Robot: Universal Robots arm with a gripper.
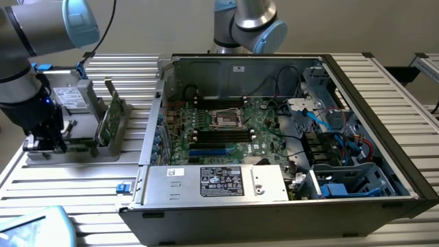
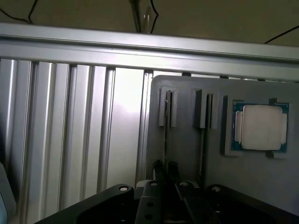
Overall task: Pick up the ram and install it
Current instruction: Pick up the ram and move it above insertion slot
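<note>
Hand [image 2: 166, 171] closed on the ram [image 2: 166, 135], pinching its thin edge where the stick stands upright in a slot of the grey holder [image 2: 187, 154]. A second slot lies just beside it, and past that a square processor [image 2: 261, 127] sits in the holder's recess.

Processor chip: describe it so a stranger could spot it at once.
At the exterior view's left, beside the open computer case, sits a grey tray. The processor chip lies flat in a square pocket of that tray. It is square and silver-topped; the boards beside it stand on edge in narrow slots.
</note>
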